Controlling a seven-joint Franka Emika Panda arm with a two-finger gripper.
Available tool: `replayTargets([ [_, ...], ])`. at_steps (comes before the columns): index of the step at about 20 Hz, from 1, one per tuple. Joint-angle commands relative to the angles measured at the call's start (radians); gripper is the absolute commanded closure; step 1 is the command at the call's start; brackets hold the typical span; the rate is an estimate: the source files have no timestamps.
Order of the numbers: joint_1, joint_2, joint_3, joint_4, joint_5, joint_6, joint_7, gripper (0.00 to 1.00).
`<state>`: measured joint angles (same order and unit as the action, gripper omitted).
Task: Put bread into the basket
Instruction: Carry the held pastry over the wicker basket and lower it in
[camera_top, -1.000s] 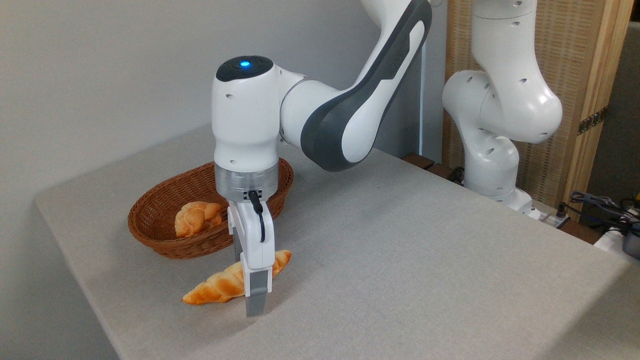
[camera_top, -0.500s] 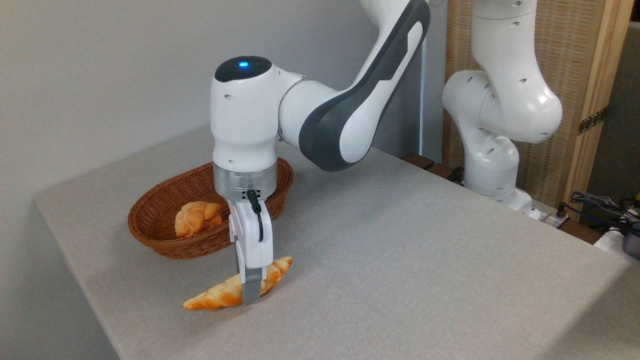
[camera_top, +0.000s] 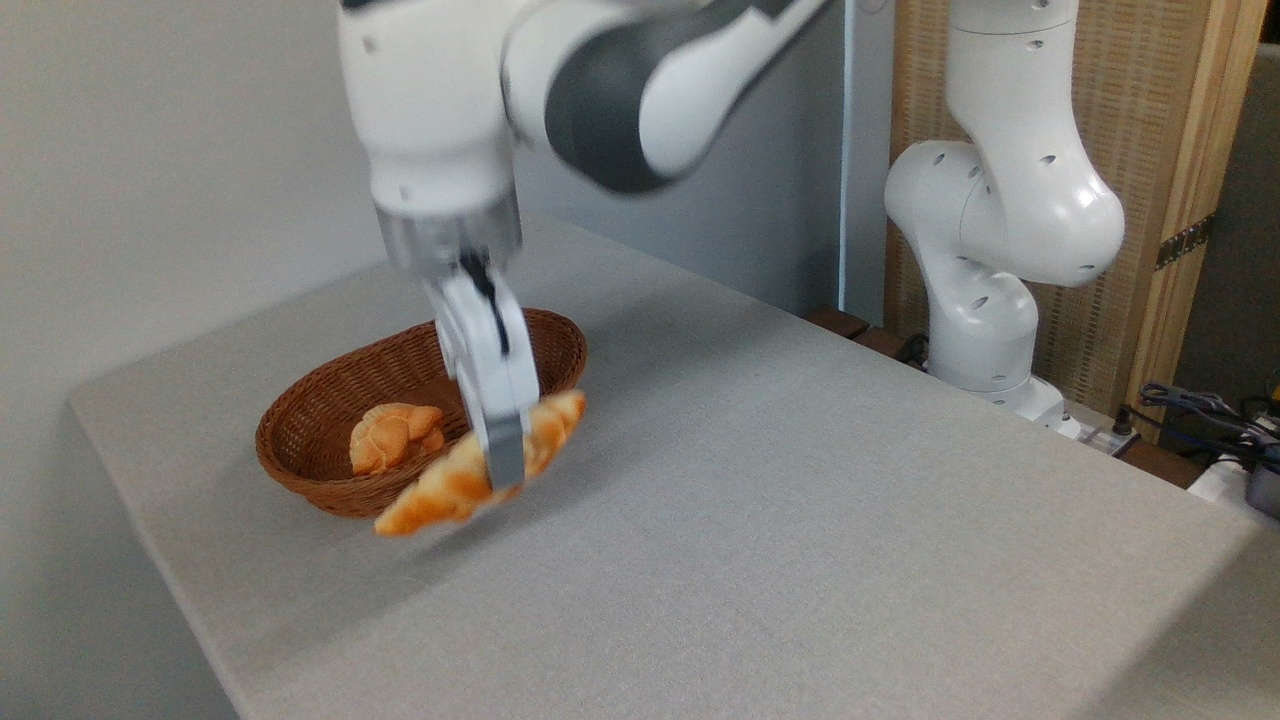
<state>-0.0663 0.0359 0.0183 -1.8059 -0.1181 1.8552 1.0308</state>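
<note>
My gripper (camera_top: 503, 470) is shut on the bread (camera_top: 440, 490), a long croissant with golden-orange edges. The croissant hangs in the air above the table, tilted with its left end lower, just in front of the basket's near rim. The basket (camera_top: 300, 470) is an oval reddish-brown wicker one at the table's back left. The arm and croissant are motion-blurred.
A small orange knot-shaped roll (camera_top: 392, 435) lies inside the basket. The grey table (camera_top: 800, 520) ends in an edge at the left and front. The arm's white base (camera_top: 985, 330) stands at the back right, with cables (camera_top: 1210, 420) beyond it.
The gripper closed on the croissant, then rose and shifted slightly left toward the basket, lifting the croissant off the table. The roll in the basket has not moved.
</note>
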Motion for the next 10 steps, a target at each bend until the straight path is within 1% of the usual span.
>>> replayTargets([
  [1, -0.003, -0.019, -0.084, 0.042, -0.009, -0.103, -0.151, 0.71],
  [3, -0.004, -0.019, -0.153, 0.039, -0.009, -0.117, -0.269, 0.69],
  [4, -0.004, -0.019, -0.187, 0.036, -0.009, -0.123, -0.32, 0.66],
  [5, -0.006, -0.019, -0.217, 0.031, -0.009, -0.136, -0.375, 0.58],
  [6, -0.006, -0.019, -0.248, 0.027, -0.009, -0.145, -0.421, 0.47],
  [7, -0.006, -0.018, -0.274, 0.023, -0.008, -0.145, -0.457, 0.18],
  [8, -0.006, -0.018, -0.287, 0.022, -0.006, -0.145, -0.474, 0.03],
  [9, -0.007, -0.018, -0.29, 0.02, -0.006, -0.145, -0.476, 0.0],
  [10, -0.01, -0.016, -0.293, 0.02, -0.008, -0.145, -0.477, 0.0],
])
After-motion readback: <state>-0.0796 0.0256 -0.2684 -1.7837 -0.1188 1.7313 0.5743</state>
